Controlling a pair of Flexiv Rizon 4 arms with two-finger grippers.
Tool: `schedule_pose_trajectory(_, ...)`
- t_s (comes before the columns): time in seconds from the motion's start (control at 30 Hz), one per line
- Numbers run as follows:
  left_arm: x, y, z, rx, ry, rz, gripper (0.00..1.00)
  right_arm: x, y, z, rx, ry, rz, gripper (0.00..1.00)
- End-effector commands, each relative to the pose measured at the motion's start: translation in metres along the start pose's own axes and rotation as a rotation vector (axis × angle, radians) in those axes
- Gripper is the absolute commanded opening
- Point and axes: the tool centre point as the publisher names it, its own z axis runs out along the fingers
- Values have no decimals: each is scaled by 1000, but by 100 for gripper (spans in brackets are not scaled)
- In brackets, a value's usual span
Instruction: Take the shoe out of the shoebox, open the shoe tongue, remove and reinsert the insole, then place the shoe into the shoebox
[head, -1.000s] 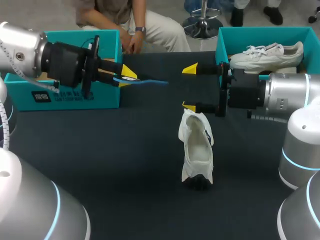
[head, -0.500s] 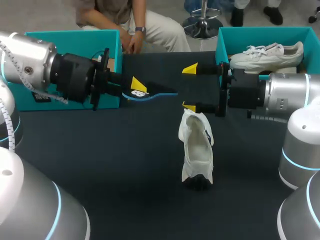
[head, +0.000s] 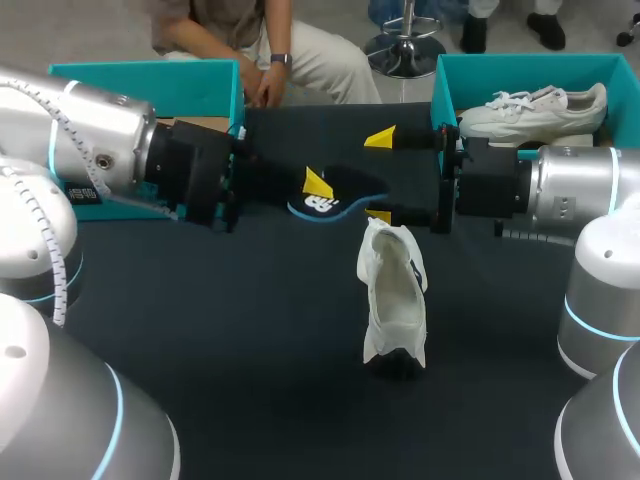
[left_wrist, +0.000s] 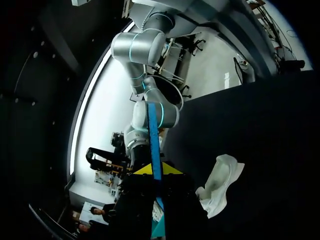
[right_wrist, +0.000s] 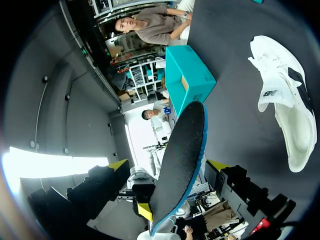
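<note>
My left gripper (head: 316, 186) is shut on the heel end of a black insole with a blue edge (head: 340, 190), held in the air over the table's middle. In the left wrist view the insole (left_wrist: 154, 142) shows edge-on, sticking out from the gripper (left_wrist: 155, 170). Its free end lies between the wide-open fingers of my right gripper (head: 380, 175), which do not press on it. The right wrist view shows the insole (right_wrist: 180, 155) between that gripper's (right_wrist: 167, 165) yellow tips. A white shoe (head: 393, 295) lies on the table just below the right gripper, its opening facing up.
A teal shoebox (head: 455, 75) at the back right holds a second white shoe (head: 535, 105). Another teal box (head: 150, 80) stands at the back left, behind my left arm. A person sits beyond the far edge.
My left arm has swung to the right with the insole, bringing its free end in between the right gripper's fingers. The right arm and the shoe have not moved.
</note>
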Motion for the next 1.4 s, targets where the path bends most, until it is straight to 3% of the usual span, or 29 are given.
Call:
schedule_pose_trajectory(0.03,0,8,11,5,1,1,0,0,0,2,-3,-2,1,100)
schedule_pose_trajectory(0.13,-1,10,13,2,-1,5,0,0,0,2,-3,-2,1,100)
schedule_pose_trajectory(0.17,-1,11,14,1,-2,6,0,0,0,2,-3,-2,1,50)
schedule_pose_trajectory(0.2,-2,12,14,0,-4,6,0,0,0,2,-3,-2,1,7)
schedule_pose_trajectory(0.23,-2,12,14,-1,-5,7,0,0,0,2,-3,-2,1,0)
schedule_pose_trajectory(1.23,2,16,9,-14,-10,7,0,0,0,2,-3,-2,1,0)
schedule_pose_trajectory(1.3,2,16,5,-10,-3,2,63,0,0,2,-3,-2,1,0)
schedule_pose_trajectory(1.33,1,16,3,-8,-3,2,100,0,0,2,-3,-2,1,0)
schedule_pose_trajectory(1.4,0,20,-2,-17,-9,-4,100,0,0,2,-3,-2,1,0)
